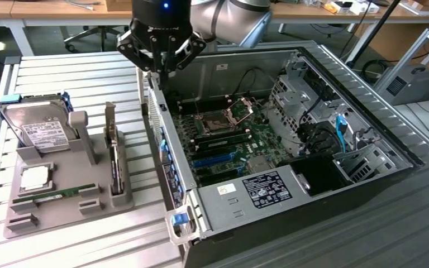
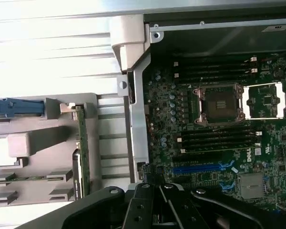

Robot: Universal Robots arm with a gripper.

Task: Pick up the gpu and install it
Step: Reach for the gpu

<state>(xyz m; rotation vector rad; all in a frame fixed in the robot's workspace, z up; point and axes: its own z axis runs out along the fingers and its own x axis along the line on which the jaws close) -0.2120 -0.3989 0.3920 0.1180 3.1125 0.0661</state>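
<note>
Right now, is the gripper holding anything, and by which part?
Nothing. The gripper is shut and empty above the case wall; the gpu stands in its holder.

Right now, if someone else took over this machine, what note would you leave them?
Claw: shut, holding nothing, above the open computer case, at its wall on the holder's side.
Gpu: standing on edge in the grey holder, near the hard drive.
Done: nothing that shows; the card is not picked up.
Left: lift the gpu and fit it into the motherboard.
</note>
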